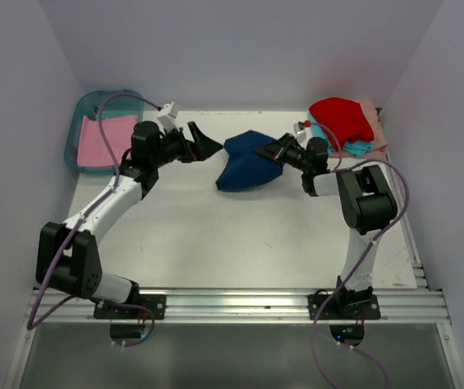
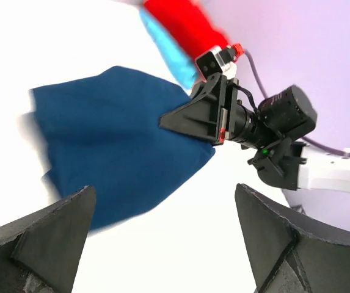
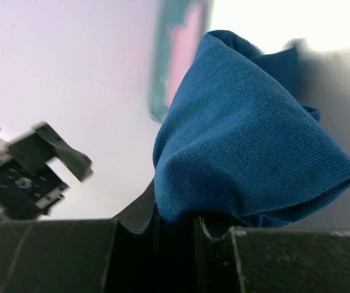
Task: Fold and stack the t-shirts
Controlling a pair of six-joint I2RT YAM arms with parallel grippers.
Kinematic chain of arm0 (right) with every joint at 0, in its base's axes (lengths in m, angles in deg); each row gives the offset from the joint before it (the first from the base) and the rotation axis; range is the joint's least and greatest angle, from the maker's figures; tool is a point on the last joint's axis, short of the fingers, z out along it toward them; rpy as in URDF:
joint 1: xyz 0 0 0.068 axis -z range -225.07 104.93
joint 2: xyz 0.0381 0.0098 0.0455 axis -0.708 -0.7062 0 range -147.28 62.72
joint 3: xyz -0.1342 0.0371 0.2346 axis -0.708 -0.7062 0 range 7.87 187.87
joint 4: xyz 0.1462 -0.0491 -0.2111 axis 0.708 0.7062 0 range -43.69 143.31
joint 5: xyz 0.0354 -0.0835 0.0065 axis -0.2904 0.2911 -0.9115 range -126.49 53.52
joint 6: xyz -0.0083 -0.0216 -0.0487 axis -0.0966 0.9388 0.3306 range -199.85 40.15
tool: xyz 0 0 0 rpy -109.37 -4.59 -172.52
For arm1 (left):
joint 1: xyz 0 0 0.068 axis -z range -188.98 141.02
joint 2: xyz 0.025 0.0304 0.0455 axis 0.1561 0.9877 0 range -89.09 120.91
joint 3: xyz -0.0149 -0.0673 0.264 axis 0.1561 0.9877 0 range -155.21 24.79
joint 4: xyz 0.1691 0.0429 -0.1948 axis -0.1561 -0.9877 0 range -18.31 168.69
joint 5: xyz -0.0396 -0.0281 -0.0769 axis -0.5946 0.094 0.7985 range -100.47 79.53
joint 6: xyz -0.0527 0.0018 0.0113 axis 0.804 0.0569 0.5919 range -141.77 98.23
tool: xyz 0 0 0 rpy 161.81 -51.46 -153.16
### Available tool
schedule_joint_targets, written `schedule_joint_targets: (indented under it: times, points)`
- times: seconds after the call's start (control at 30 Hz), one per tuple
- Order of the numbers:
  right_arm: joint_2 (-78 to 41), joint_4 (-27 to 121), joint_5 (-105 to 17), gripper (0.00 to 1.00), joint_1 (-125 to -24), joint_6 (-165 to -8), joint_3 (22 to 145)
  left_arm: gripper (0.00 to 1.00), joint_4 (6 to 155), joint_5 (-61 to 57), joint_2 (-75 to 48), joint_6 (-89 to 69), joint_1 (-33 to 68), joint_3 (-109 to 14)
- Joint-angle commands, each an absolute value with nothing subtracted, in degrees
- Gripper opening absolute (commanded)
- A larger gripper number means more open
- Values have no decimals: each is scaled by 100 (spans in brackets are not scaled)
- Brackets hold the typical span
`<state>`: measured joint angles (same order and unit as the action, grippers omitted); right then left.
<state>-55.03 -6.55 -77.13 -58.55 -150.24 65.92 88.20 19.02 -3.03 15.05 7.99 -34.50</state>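
Observation:
A navy blue t-shirt [image 1: 246, 160] hangs from my right gripper over the back middle of the table. My right gripper [image 1: 266, 151] is shut on its right edge; in the right wrist view the cloth [image 3: 248, 134] bulges out from between the jaws [image 3: 176, 223]. My left gripper [image 1: 210, 146] hangs open just left of the shirt, apart from it, with bare table between its fingers [image 2: 162, 210]. The same navy shirt [image 2: 113, 137] shows in the left wrist view. A stack with a red t-shirt [image 1: 342, 117] on top, over teal and peach ones, sits at the back right. A pink t-shirt [image 1: 102, 139] lies in the bin.
A teal translucent plastic bin [image 1: 79, 121] stands at the back left corner. White walls close in the table on the left, back and right. The metal rail [image 1: 240, 304] with both arm bases runs along the near edge.

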Motion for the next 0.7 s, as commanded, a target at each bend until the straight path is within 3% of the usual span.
schedule_joint_targets:
  times: [0.0,0.23,0.67]
  points:
    - [-4768,-2255,-7789,0,-5501,-15849,6606,100,8572,1642,-866,1444,737,-3419]
    - [-5091,-3217,-7569,0,-4535,-17116,7580,100,8712,1765,-1508,1603,737,-2322]
    - [-5839,-2717,-6489,0,-3312,-16862,9426,100,8536,1862,-2106,1515,737,-1231]
